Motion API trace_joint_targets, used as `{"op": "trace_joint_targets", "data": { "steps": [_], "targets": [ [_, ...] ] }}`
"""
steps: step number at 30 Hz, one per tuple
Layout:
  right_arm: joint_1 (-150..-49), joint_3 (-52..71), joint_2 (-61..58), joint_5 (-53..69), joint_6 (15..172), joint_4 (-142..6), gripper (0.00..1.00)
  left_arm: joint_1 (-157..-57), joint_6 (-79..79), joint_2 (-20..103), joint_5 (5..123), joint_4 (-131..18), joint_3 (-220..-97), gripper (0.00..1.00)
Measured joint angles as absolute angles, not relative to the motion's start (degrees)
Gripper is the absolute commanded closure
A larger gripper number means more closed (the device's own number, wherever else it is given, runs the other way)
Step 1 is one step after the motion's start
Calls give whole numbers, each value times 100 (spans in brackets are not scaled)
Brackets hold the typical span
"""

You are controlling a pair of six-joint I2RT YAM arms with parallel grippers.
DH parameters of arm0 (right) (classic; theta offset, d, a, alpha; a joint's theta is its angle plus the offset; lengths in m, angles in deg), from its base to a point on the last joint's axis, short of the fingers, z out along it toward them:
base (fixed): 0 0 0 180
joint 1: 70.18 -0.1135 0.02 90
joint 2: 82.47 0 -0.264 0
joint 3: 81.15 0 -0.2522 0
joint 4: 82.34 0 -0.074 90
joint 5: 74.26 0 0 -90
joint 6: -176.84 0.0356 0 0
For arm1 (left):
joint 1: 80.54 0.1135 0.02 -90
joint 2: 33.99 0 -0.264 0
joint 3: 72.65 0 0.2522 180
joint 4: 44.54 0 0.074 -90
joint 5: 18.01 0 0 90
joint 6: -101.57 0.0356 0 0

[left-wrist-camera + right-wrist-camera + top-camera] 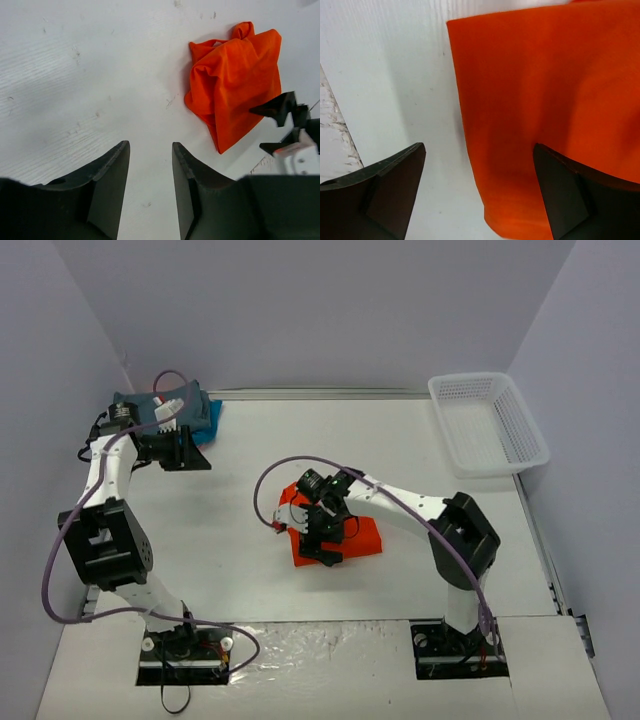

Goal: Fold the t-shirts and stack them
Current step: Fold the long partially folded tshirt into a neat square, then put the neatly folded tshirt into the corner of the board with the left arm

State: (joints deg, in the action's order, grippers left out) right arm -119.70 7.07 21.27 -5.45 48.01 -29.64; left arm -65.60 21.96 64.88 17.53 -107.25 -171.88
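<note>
Right wrist view: my right gripper stands wide astride the bright orange cloth t-shirt edge, probably to pinch it.

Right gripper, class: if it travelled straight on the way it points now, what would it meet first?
Probably the edge of the orange t-shirt, which lies under the open right gripper, with bare table just beside it. Depth is unclear.

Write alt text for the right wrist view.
A bright orange t-shirt lies smooth on the white table, filling much of the frame. The right claw hangs open, straddling the shirt's edge, with one finger over cloth and the other over bare table.
</note>
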Motion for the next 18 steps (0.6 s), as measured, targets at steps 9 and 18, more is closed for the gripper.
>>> {"op": "trace_joint_targets", "data": {
  "steps": [9, 18],
  "targets": [
    [-12437, 316, 2960, -554, 4796, -3005, 17, -6608, 2013, 5199, 2072, -10263, -16887, 55],
    [-12538, 89, 3424, -239, 4871, -3285, 25, -6608, 2008, 5072, 2245, -10102, -16460, 52]
  ]
}}
